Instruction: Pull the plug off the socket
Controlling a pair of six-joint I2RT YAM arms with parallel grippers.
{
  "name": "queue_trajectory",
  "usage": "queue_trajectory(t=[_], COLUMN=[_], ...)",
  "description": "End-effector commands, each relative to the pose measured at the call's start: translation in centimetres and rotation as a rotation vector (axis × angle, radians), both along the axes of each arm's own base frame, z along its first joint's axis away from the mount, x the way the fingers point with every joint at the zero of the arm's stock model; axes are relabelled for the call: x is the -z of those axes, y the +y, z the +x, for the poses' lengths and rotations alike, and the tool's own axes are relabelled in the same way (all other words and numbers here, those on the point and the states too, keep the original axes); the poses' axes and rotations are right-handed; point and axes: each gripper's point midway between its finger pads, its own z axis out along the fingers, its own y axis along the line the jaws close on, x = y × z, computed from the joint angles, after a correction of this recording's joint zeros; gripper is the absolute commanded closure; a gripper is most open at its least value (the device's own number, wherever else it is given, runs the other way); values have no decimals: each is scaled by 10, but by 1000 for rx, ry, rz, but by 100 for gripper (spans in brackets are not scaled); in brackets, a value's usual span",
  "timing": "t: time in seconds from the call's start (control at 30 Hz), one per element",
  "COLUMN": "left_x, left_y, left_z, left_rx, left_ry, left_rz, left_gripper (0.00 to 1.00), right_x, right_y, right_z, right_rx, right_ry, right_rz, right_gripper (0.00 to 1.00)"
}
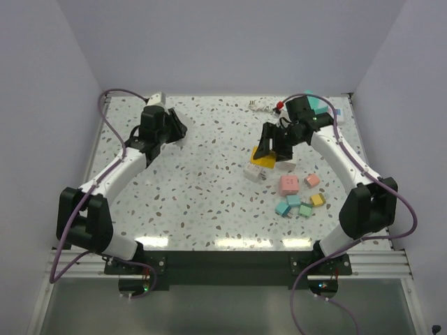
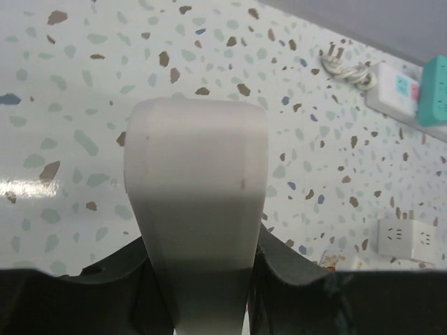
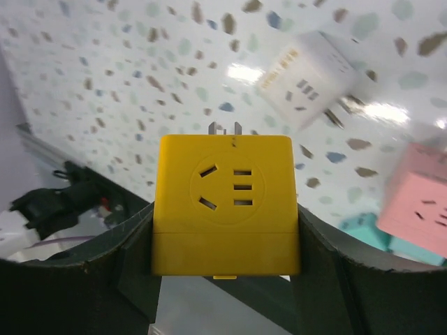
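Observation:
My left gripper [image 1: 177,128] [image 2: 199,279], at the back left, is shut on the socket [image 2: 195,181], a white oblong bar with a rounded end that sticks out past the jaws. Its visible face is plain but for tiny specks. The gripper mostly hides it in the top view. My right gripper [image 1: 269,149] [image 3: 225,244] is shut on the plug [image 3: 225,202] [image 1: 261,161], a yellow cube with outlet slots on its face and metal prongs at its far edge. The plug hangs free above the table, far from the socket.
A white cube [image 1: 256,172] [image 3: 307,77] lies under my right gripper. Pink [image 1: 289,184], teal [image 1: 294,202] and yellow [image 1: 318,199] cubes lie near it. Another white strip [image 2: 398,87] with a teal cube [image 2: 434,100] and a loose cable plug [image 1: 260,106] lie at the back right.

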Motion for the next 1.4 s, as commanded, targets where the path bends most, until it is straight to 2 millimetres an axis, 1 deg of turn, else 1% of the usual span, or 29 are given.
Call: queue_trajectory(t=[0.0, 0.07, 0.1, 0.13, 0.17, 0.2, 0.3, 0.37, 0.43, 0.47, 0.5, 0.57, 0.6, 0.67, 0.7, 0.73, 0.83, 0.87, 0.93, 1.0, 1.03, 1.07, 1.13, 1.17, 1.23, 1.27, 1.3, 1.33, 1.37], left_x=[-51, -52, -52, -50, -49, -48, -42, -38, -35, -36, -34, -30, -27, -19, -16, -12, -3, -1, -3, -7, -13, -14, -28, -29, -36, -33, -34, -31, -29], left_y=[-19, -29, -33, -36, -42, -45, -54, -59, -63, -64, -65, -68, -69, -73, -74, -76, -82, -85, -88, -95, -99, -106, -118, -127, -135, -138, -138, -139, -139], left_z=[8, 6, 6, 4, 4, 3, 1, -2, -5, -6, -8, -11, -12, -16, -17, -18, -22, -24, -25, -31, -32, -39, -48, -61, -73, -85, -90, -95, -104], left_rx=[108, 167, 185, 206, 241, 256, 308, 339, 360, 367, 373, 396, 401, 431, 433, 442, 466, 475, 490, 530, 556, 610, 710, 795, 898, 971, 1003, 1027, 1087], left_ry=[-181, -191, -195, -193, -202, -200, -190, -189, -188, -192, -189, -188, -182, -165, -158, -152, -132, -122, -131, -137, -164, -153, -198, -174, -185, -163, -162, -140, -137], left_rz=[-73, -94, -100, -106, -116, -124, -142, -159, -172, -181, -183, -192, -197, -210, -215, -223, -253, -266, -283, -313, -330, -367, -416, -465, -503, -521, -521, -523, -518], left_gripper=[100, 100, 100, 100, 100, 100, 100, 100, 100, 100, 100, 100, 100, 100, 100, 100, 100, 100, 100, 100, 100, 100, 100, 100, 100, 100, 100, 100, 100], right_x=[39, 53, 66, 71, 74, 86, 100, 110, 114, 115, 119, 121, 123, 121, 119, 115, 97, 87, 62, 30, 18, 4, -9, -16, -24, -35, -28, -31, -43], right_y=[-35, -36, -42, -42, -35, -42, -41, -46, -52, -51, -53, -52, -53, -52, -52, -52, -48, -51, -46, -34, -19, -10, 9, 16, 28, 32, 36, 41, 49], right_z=[-32, -42, -48, -50, -48, -50, -43, -35, -29, -26, -29, -30, -32, -37, -38, -42, -44, -48, -46, -37, -37, -32, -28, -19, -5, 4, 10, 14, 17], right_rx=[-29, -46, -39, -28, -31, -12, 58, 123, 168, 175, 172, 162, 143, 126, 119, 116, 106, 106, 101, 92, 50, 34, -26, -31, -81, -94, -130, -158, -190], right_ry=[55, 58, 75, 74, 39, 40, -5, -47, -82, -96, -97, -105, -103, -92, -92, -89, -104, -110, -142, -223, -240, -275, -310, -346, -382, -413, -403, -413, -430], right_rz=[-230, -289, -329, -346, -356, -402, -421, -446, -476, -471, -477, -470, -477, -469, -466, -460, -429, -426, -390, -312, -233, -185, -92, -64, -26, -16, -19, 2, 39], right_gripper=[100, 100, 100, 100, 100, 100, 100, 100, 100, 91, 65, 54, 39, 25, 15, 2, 2, 2, 2, 2, 2, 2, 2, 2, 2, 2, 2, 2, 2])
